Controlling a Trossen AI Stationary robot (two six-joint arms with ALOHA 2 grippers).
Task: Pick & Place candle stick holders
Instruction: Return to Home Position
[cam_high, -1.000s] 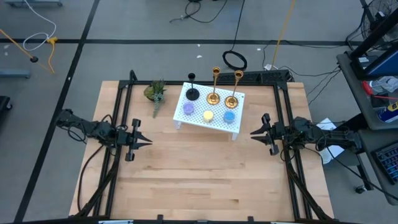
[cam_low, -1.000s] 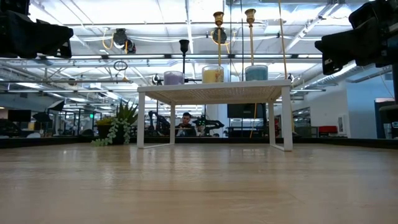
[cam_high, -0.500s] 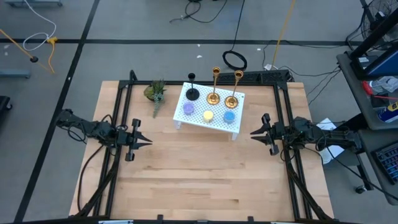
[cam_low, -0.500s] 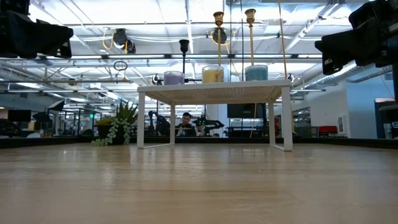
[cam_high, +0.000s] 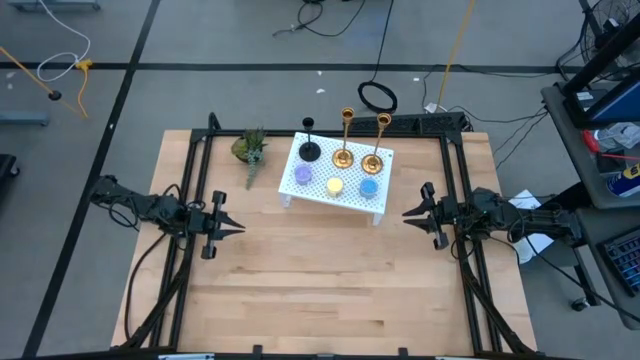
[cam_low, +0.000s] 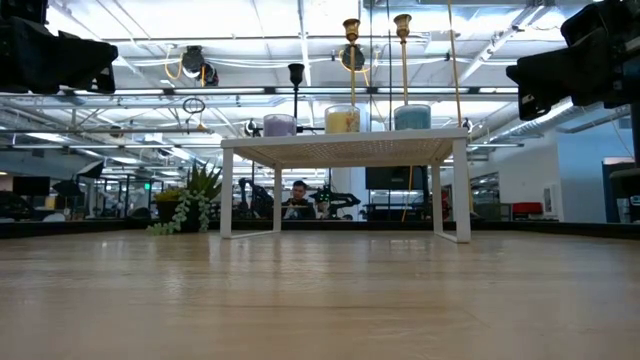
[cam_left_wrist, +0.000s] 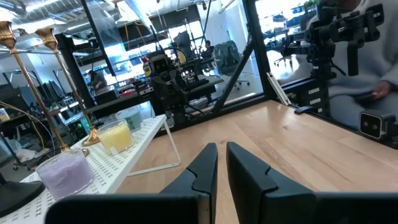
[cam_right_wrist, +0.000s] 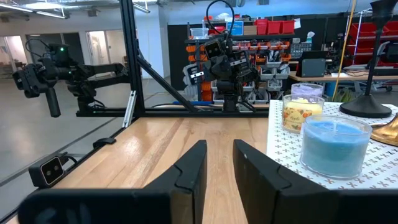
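Note:
Three candle stick holders stand by their round bases on the far row of a white perforated stand (cam_high: 352, 176): a short black one (cam_high: 310, 150) and two brass ones (cam_high: 343, 157) (cam_high: 373, 162). In the low view their stems (cam_low: 351, 60) rise above the stand top. My left gripper (cam_high: 238, 228) (cam_left_wrist: 222, 147) hovers level at the table's left, pointing toward the right, with a narrow empty gap between its fingers. My right gripper (cam_high: 405, 212) (cam_right_wrist: 219, 143) hovers level at the table's right, pointing left past the stand's near right corner, and its slightly wider gap is empty.
Purple (cam_high: 302, 176), yellow (cam_high: 335, 186) and blue (cam_high: 368, 187) jar candles fill the stand's near row. A potted plant (cam_high: 250, 148) sits left of the stand. Black frame rails (cam_high: 190, 200) (cam_high: 455, 190) run along both sides. The near half of the wooden table (cam_high: 320, 290) is bare.

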